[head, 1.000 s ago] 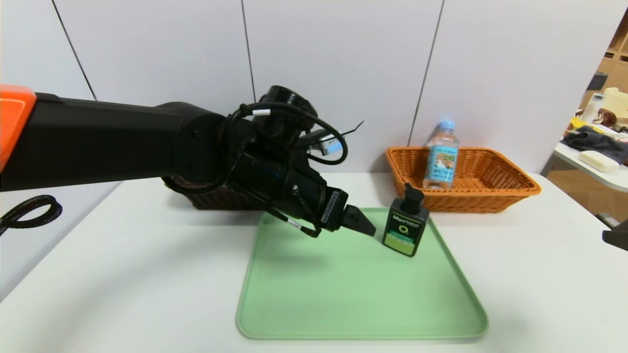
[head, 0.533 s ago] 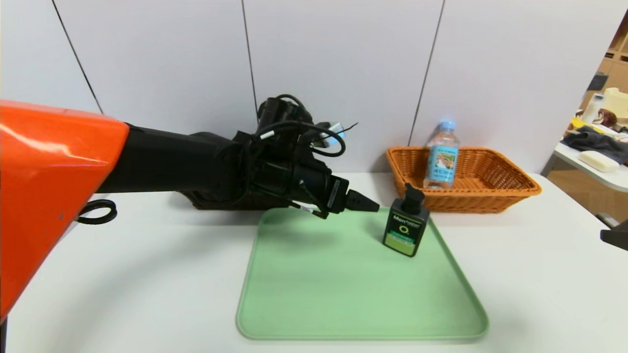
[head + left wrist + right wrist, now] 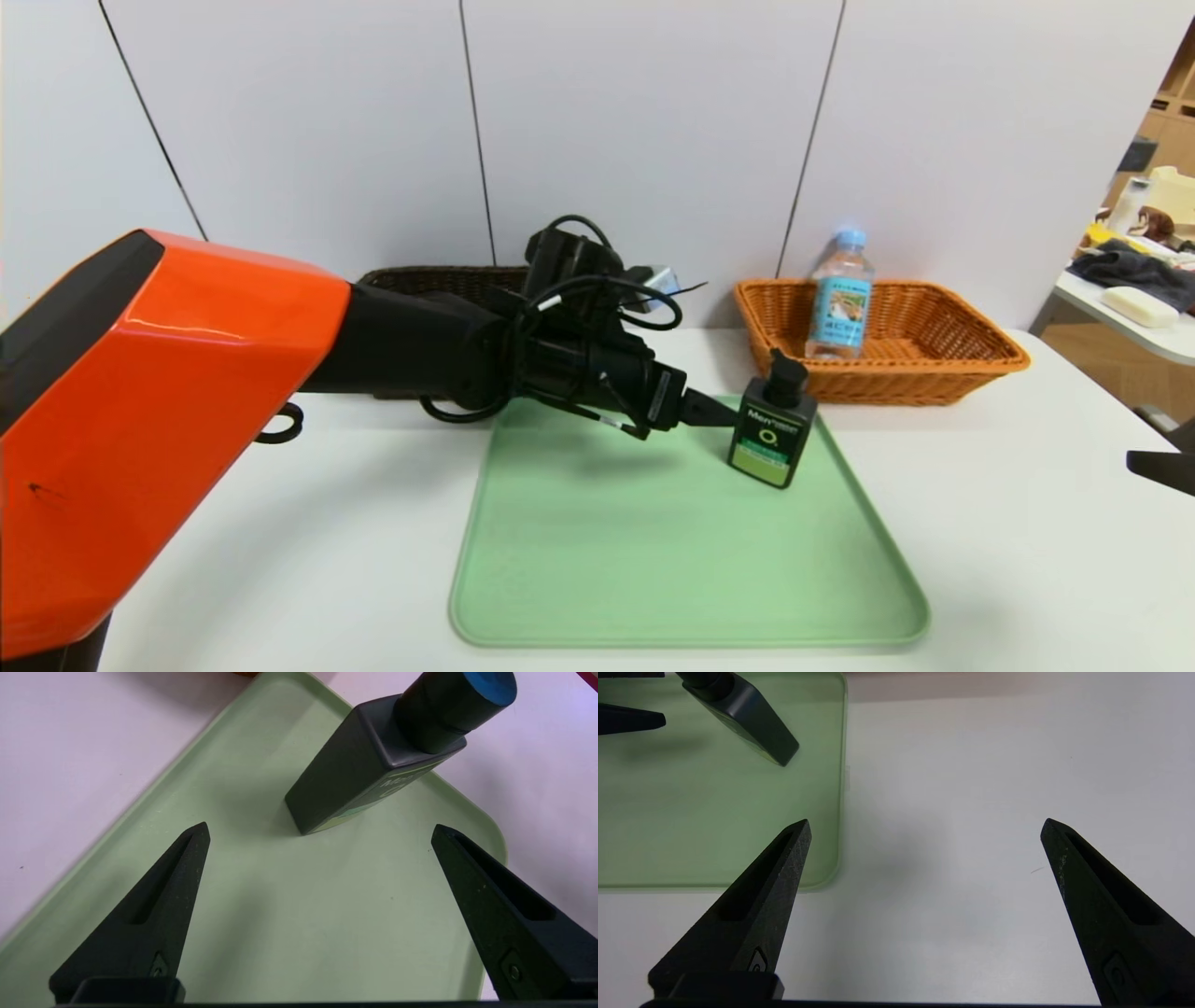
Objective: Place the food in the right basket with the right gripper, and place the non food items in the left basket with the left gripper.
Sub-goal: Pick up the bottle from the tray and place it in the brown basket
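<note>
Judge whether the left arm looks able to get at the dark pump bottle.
Likely yes: the left gripper is open just short of the pump bottle, which stands on the green tray with nothing visible between them.

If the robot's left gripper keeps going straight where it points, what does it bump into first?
Probably the black pump bottle: in the head view the left gripper points toward it, open. How far away it is isn't clear, so the bottle might slip between the fingers or be missed.
</note>
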